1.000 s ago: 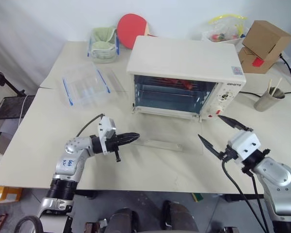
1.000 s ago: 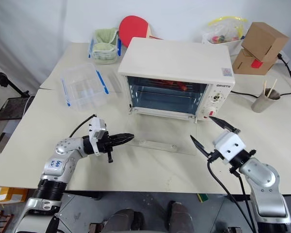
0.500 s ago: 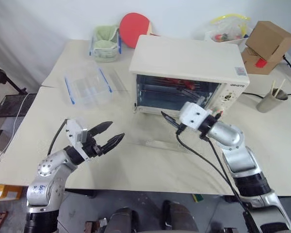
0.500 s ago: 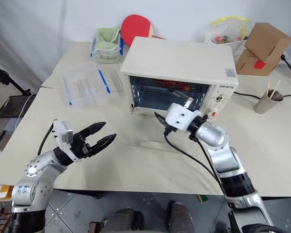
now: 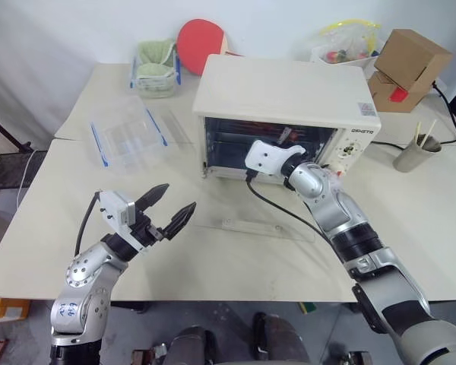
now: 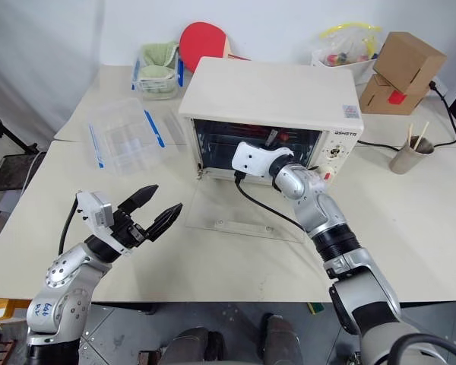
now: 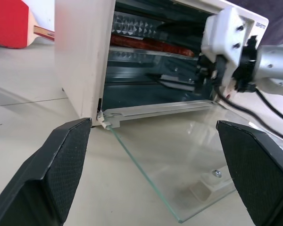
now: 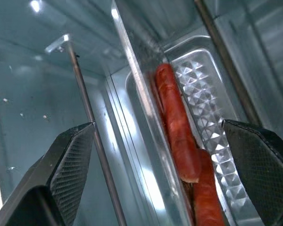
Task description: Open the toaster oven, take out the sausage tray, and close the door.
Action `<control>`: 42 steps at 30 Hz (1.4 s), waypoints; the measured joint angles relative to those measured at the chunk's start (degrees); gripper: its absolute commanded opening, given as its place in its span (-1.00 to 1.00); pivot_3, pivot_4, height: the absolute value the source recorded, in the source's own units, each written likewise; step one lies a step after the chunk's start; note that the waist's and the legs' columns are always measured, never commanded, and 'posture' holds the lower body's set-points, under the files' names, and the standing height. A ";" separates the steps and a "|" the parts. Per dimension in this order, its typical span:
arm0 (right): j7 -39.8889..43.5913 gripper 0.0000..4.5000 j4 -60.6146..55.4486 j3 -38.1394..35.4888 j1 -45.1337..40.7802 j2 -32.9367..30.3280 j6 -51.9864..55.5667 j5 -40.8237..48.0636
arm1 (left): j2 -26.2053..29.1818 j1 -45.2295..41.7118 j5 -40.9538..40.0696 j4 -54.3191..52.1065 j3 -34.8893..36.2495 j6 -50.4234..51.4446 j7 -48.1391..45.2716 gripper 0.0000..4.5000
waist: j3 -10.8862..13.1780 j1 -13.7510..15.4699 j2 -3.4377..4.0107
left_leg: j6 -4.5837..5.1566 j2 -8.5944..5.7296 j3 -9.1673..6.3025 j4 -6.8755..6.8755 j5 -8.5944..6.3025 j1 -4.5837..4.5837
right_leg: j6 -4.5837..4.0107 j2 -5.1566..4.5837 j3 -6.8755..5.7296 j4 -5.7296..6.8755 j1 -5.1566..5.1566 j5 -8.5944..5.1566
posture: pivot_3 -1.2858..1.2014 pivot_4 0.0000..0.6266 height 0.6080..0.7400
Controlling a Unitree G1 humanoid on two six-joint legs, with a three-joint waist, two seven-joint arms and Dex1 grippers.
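The toaster oven [image 5: 289, 91] stands mid-table with its glass door [image 5: 251, 209] lying flat open on the tabletop, bar handle [image 5: 247, 226] toward me. Inside, on a rack, sits the silver sausage tray [image 8: 205, 84] holding red sausages [image 8: 177, 122]. My right gripper [image 8: 159, 127] is open and reaches into the oven mouth, its fingers to either side of the tray's near rim without touching it. My left gripper [image 5: 178, 196] hovers open and empty over the table, left of the door.
A clear container with blue clips [image 5: 125, 137] lies left of the oven. Behind are a container of green stuff [image 5: 156, 68] and a red paddle [image 5: 200, 42]. A cardboard box [image 5: 410, 61] and a cup with sticks [image 5: 410, 156] stand at the right.
My right arm swung from the table's front right up into the oven opening. My left gripper opened and drew back leftward from the door handle.
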 measured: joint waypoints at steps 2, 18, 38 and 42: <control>-1.52 0.62 2.13 0.81 -1.51 0.67 -1.04 -0.83 | 0.10 -0.16 0.00 0.15 -0.31 -0.41 -0.55 1.00 | 0.00 -0.08 0.00 | 0.00 0.00 0.00 0.00 0.00 0.00 | 0.00 0.02 0.01 0.01 0.00 0.00 | 0.03 -0.52 1.00; -5.38 -0.97 11.08 4.21 -6.57 0.79 -5.08 -5.86 | 1.27 -6.68 0.49 7.30 -4.26 -3.43 -6.16 1.00 | -0.03 -0.15 -0.08 | -0.07 0.07 -0.02 0.00 0.04 -0.01 | 0.00 0.16 -0.01 -0.04 0.03 0.00 | 0.03 -0.52 1.00; 0.22 -0.97 -0.08 3.78 -2.11 -2.67 -5.82 -5.45 | -0.72 -41.62 4.05 44.62 -6.55 -13.55 -19.67 1.00 | 0.00 0.07 -0.13 | -0.08 0.18 -0.05 -0.01 0.07 -0.90 | 0.01 0.74 -0.55 -0.03 -0.77 0.00 | 0.03 -0.52 1.00; 3.20 -0.97 -7.89 2.99 2.86 -4.18 -5.93 -4.54 | -0.38 -41.93 4.00 45.21 -6.37 -12.92 -21.14 1.00 | 0.01 0.19 -0.14 | -0.07 0.19 -0.04 0.16 0.07 -0.92 | 0.01 0.73 -0.52 0.01 -0.75 0.00 | 0.03 -0.52 1.00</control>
